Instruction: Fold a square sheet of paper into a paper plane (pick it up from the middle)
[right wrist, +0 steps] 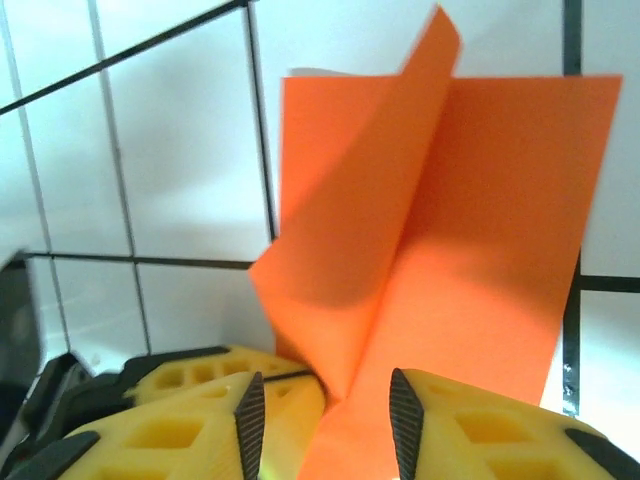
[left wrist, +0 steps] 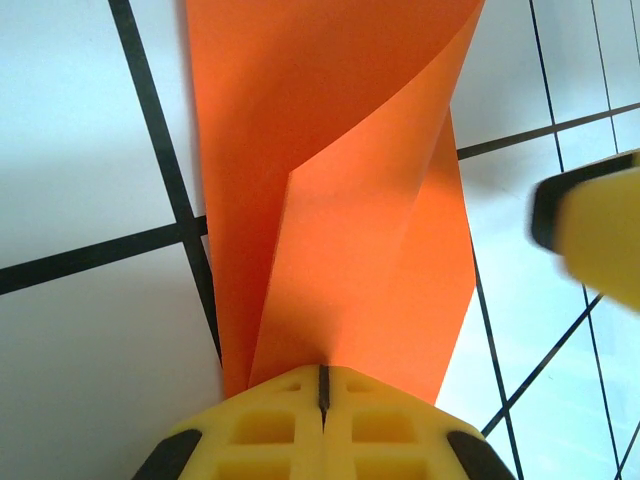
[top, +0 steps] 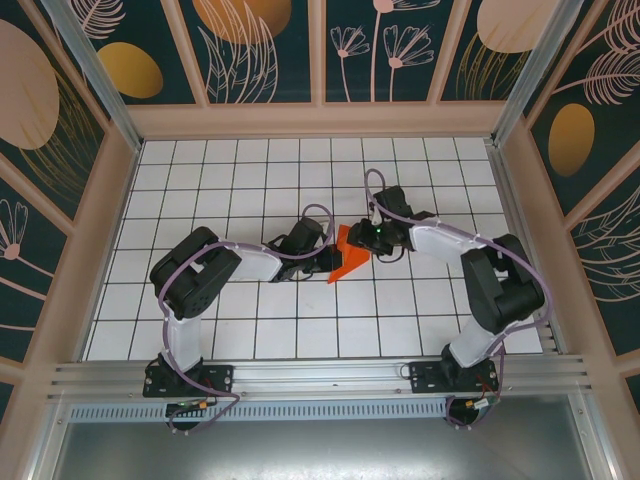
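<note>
Left gripper (left wrist: 322, 385) clamps orange paper (left wrist: 340, 200) — right gripper (right wrist: 322, 400) half-open astride it, contact unclear.

The square sheet of paper (top: 345, 262) is plain orange-red, the counter (top: 250, 160) white with a black grid, the right end effector (right wrist: 325, 390) yellow.

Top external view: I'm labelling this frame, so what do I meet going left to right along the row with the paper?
Left arm → left gripper → orange paper → right gripper → right arm.
</note>
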